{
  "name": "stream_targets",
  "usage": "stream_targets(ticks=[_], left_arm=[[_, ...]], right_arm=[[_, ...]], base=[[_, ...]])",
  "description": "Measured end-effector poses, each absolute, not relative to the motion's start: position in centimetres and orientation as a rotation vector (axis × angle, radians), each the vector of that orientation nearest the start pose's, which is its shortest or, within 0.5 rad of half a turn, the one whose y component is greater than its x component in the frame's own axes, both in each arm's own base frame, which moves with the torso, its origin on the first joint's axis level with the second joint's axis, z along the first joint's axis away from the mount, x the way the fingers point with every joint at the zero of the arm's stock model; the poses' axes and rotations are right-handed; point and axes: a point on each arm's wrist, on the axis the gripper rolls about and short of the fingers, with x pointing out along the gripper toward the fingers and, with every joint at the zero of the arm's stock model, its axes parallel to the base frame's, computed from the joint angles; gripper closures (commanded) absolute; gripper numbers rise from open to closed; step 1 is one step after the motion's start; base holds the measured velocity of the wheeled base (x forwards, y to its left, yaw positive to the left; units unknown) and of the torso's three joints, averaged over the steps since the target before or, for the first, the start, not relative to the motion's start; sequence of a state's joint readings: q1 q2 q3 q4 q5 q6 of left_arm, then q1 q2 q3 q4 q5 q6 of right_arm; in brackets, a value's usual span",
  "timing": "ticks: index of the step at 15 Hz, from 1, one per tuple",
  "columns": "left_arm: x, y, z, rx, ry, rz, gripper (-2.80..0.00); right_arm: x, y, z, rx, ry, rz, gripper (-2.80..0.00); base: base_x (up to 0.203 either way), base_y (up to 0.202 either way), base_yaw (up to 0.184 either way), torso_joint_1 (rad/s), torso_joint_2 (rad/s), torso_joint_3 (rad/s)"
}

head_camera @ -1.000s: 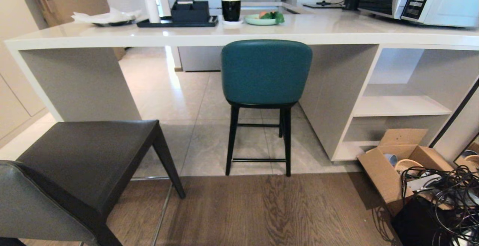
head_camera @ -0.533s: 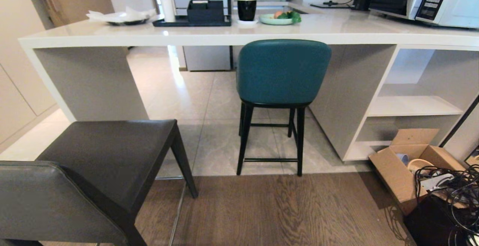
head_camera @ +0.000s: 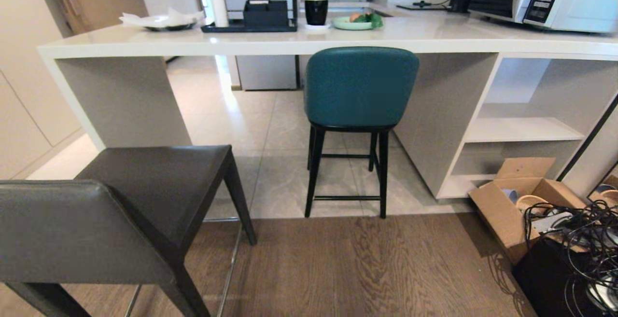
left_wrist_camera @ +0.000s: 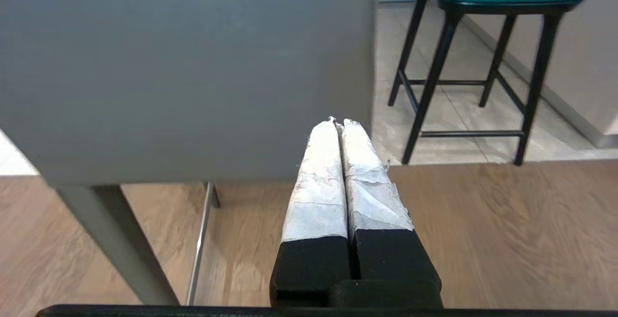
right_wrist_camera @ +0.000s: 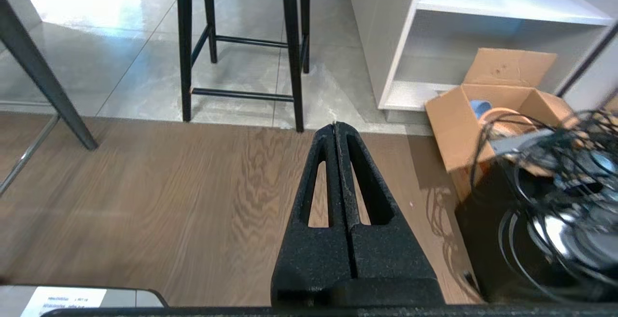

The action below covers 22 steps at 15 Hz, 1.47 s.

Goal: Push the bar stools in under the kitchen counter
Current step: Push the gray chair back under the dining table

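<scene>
The floor [head_camera: 338, 268] (wood near, pale tile far) carries both stools' legs, a cardboard box [head_camera: 512, 206] and tangled cables [head_camera: 579, 240] right.

Under-counter bay: you have open tile to the left of the teal stool [head_camera: 359, 90], between it and the counter's side panel [head_camera: 120, 100].
Near left: the grey stool's [head_camera: 120, 211] back stands just ahead of your left gripper [left_wrist_camera: 339, 123].
Right: cardboard box [head_camera: 512, 201] and cable tangle [head_camera: 579, 240] crowd the floor beside the shelf cubbies [head_camera: 521, 129].
</scene>
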State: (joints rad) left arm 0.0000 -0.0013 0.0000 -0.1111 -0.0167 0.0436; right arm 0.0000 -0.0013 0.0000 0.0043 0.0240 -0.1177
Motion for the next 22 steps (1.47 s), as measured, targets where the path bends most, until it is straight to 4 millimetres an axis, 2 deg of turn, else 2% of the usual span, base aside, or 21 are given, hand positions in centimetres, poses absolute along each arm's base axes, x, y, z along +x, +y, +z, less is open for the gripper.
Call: stream_targets(ticks=[7,22], left_arm=[[-2.36,-0.04,8.69,0.038,-0.113,-0.014,0.0],[-2.35,-0.04,8.68,0.038,-0.112,-0.014,0.0]], right_arm=[[-2.29,0.05,7.5,-0.125,0.001,0.025,0.0],[-2.29,0.05,7.5,-0.124,0.002,0.024,0.0]], base=[[0.0,0.016,-0.001,0.0,0.0,0.0],[0.0,0.196,-0.002,0.003,0.0,0.002]])
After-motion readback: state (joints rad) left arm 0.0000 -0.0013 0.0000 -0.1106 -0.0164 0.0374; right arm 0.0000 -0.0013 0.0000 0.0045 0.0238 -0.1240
